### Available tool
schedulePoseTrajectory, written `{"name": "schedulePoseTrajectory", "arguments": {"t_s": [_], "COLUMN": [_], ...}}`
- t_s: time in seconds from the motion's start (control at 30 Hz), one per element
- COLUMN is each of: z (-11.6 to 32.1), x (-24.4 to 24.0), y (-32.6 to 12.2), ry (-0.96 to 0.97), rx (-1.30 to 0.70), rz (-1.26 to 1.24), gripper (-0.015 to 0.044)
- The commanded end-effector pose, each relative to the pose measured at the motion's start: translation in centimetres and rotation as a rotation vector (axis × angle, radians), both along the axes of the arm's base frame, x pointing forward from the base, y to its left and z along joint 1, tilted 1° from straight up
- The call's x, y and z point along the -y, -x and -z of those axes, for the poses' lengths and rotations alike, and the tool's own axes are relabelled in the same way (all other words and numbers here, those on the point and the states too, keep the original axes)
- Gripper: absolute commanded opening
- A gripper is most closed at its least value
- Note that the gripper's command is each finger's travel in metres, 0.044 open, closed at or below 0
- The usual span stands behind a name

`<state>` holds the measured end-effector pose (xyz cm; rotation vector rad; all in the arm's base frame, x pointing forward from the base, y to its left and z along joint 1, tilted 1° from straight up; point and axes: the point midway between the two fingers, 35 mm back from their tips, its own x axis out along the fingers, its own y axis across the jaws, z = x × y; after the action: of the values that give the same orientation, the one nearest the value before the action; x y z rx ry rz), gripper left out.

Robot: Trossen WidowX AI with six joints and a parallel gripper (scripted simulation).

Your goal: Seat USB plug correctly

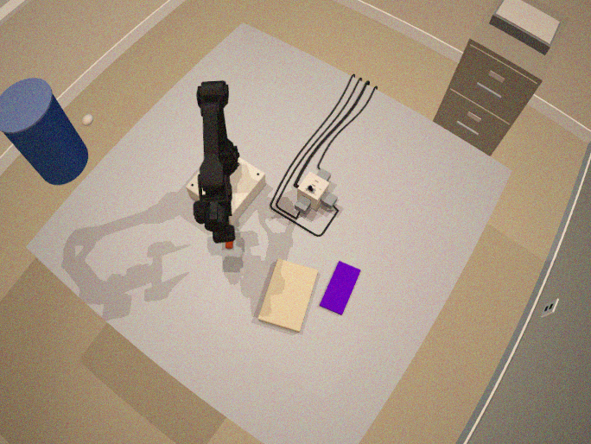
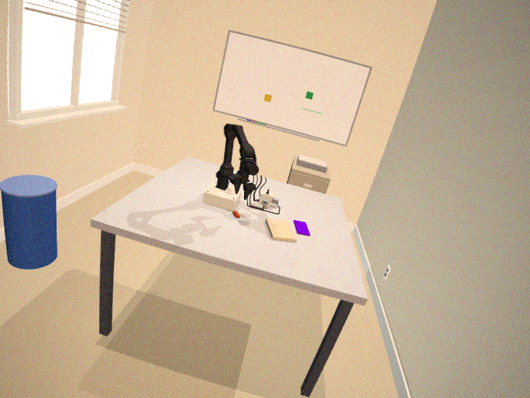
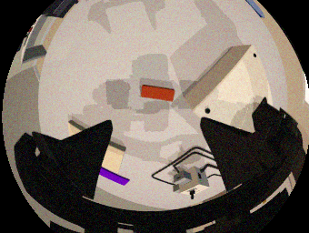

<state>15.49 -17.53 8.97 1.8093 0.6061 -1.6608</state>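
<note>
The power cube (image 1: 318, 184) (image 2: 264, 197) (image 3: 196, 180) is a small off-white block standing on the table beside the arm's base. A small black USB plug (image 1: 310, 187) (image 2: 267, 192) (image 3: 192, 195) stands up from its top face; which way round it is and how deep it sits are too small to tell. My gripper (image 2: 242, 193) (image 3: 157, 123) is open and empty. It points down above the table in front of the base, to one side of the cube. In the top view the arm hides most of the fingers.
Grey plugs (image 1: 302, 205) (image 1: 328, 199) sit at the cube's sides, with black cables (image 1: 319, 234) looping around it. A red block (image 1: 229, 244) (image 2: 235, 214) (image 3: 157, 93) lies below the gripper. A tan book (image 1: 288, 294) (image 2: 280, 230) and a purple pad (image 1: 339, 288) (image 2: 301, 228) lie farther forward.
</note>
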Motion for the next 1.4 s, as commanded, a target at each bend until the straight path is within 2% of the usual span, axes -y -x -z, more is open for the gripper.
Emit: {"name": "schedulePoseTrajectory", "arguments": {"t_s": [0.0, 0.37, 0.7, 1.37], "z": [-0.4, -1.4, -1.8, -0.8], "x": [-2.4, -13.6, -25.9, -26.6], "y": [-3.5, -10.8, -12.5, -12.6], "ry": [0.000, -0.007, 0.011, 0.012], "rx": [-0.015, -0.059, -0.102, -0.104], "rz": [-0.138, -0.522, -0.837, -0.850], "gripper": [0.0440, 0.0440, 0.0440, 0.0440]}}
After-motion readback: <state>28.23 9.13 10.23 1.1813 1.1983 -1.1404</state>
